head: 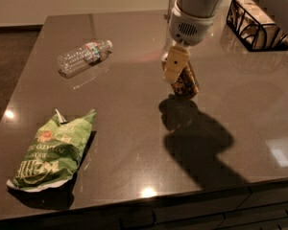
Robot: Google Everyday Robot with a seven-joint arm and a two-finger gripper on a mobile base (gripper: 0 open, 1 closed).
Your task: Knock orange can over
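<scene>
Tilted at the gripper (175, 65) midway across the dark table (129, 143), the orange can (187, 84) seems light, stiff and slick; push high near its rim. Whether the gripper clasps it, I cannot tell.

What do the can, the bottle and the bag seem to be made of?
The can, tilted, with the end effector at its upper left side: likely thin metal, by its orange-gold sheen with dark print. The bottle: clear plastic, ribbed; the table shows through it. The bag: probably glossy plastic film, green, printed and crumpled.
</scene>
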